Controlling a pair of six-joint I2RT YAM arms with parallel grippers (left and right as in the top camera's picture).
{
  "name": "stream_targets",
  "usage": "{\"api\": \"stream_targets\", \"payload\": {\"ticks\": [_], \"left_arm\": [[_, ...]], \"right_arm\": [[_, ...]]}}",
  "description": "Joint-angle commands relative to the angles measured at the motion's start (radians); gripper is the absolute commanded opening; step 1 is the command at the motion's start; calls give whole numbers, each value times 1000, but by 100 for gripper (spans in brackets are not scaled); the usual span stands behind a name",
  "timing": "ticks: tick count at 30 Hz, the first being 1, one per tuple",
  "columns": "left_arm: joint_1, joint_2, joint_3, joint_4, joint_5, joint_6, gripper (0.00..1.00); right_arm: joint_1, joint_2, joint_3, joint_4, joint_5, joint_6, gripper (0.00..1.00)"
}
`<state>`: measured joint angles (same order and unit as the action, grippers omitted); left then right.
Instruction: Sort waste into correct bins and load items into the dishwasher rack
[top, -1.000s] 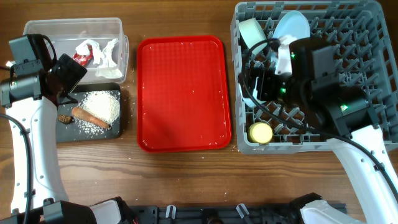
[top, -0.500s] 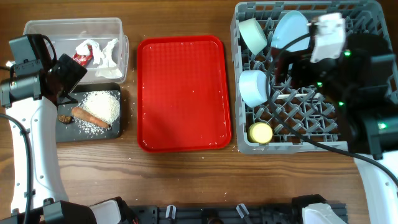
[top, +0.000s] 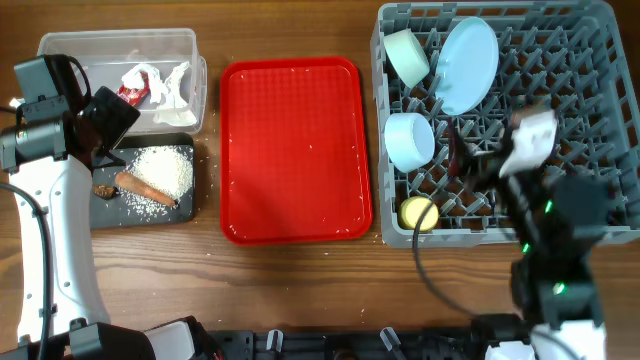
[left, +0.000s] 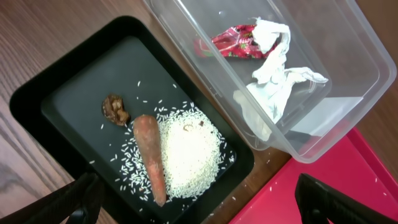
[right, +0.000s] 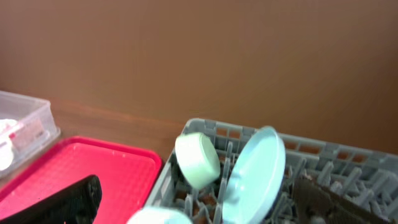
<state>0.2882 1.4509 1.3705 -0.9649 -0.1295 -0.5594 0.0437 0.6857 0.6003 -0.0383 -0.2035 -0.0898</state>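
From overhead, the dishwasher rack (top: 590, 60) fills the upper right. It holds the pale blue plate (top: 468, 62) leaning on edge, a pale green bowl (top: 408, 57) at its left, a light blue bowl (top: 409, 140) below that, and the yellow cup (top: 418, 213) in the rack's lower left corner. The right arm (top: 555, 215) is a blur at lower right, and the red serving tray (top: 295, 150) lies mid-frame. In the left wrist view, the black tray (left: 37, 93) holds rice (left: 189, 149), a carrot stick (left: 151, 155) and a brown scrap (left: 115, 109) — the clear tub (left: 348, 93) just beside it holds the red wrapper (left: 233, 46) and crumpled paper (left: 273, 78). The left gripper (left: 199, 186) hangs above, fingers wide apart and empty. In the right wrist view, the right gripper (right: 205, 205) seems spread wide too — one finger is smeared — with nothing held.
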Motion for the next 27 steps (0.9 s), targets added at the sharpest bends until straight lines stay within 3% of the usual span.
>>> {"api": "stream_targets", "payload": {"ticks": [1, 5, 11, 27], "left_arm": [[2, -7, 14, 3, -2, 5, 100], [2, -7, 14, 3, -2, 5, 100], [2, -7, 14, 3, -2, 5, 100], [2, -7, 14, 3, -2, 5, 100]], "right_arm": [[-5, -151, -193, 72, -24, -14, 100], [-5, -340, -383, 119, -24, -13, 100], [-27, -547, -526, 142, -24, -13, 100], [-38, -683, -595, 60, -31, -15, 100]]}}
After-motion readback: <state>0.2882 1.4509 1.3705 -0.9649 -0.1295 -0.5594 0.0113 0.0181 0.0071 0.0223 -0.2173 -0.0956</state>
